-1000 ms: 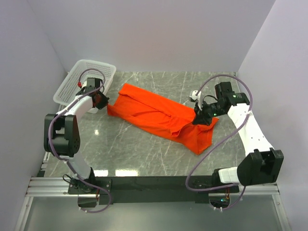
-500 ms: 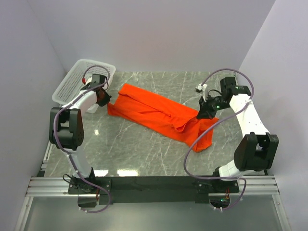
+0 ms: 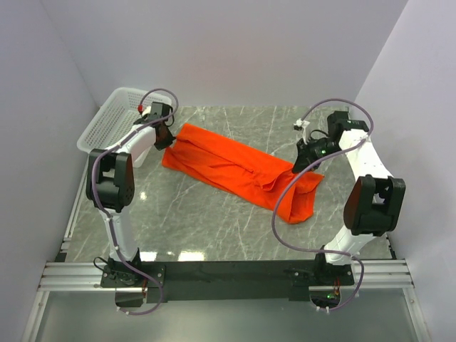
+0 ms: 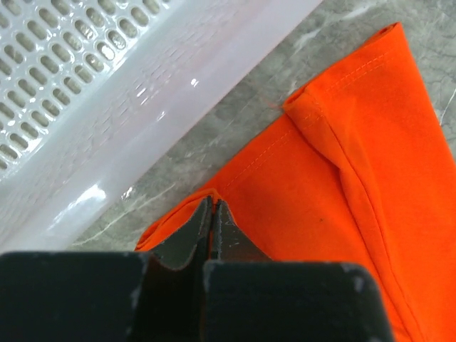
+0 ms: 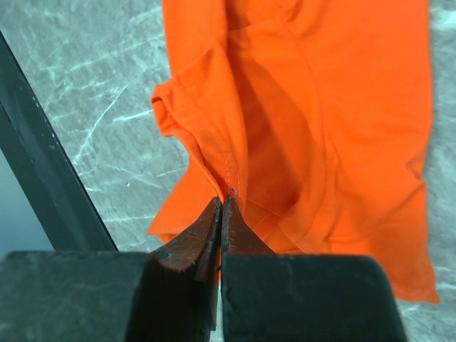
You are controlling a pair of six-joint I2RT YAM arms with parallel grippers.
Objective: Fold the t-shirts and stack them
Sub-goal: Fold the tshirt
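One orange-red t-shirt lies stretched in a long crumpled band slanting across the marble table, from back left to front right. My left gripper is shut on the shirt's left end beside the basket; in the left wrist view its jaws pinch a hemmed edge of the t-shirt. My right gripper is shut on the right end; in the right wrist view its jaws clamp a stitched fold of the t-shirt. A loose flap hangs down past the right grip toward the front.
A white mesh basket stands at the back left corner, its wall close to the left gripper. Grey walls close in the table on three sides. A dark strip runs along the table edge by the right gripper.
Both grippers, still shut on the shirt's ends, have moved toward the back of the table, the left one also rightward along the basket. Only the gripped parts of the shirt have shifted with them.
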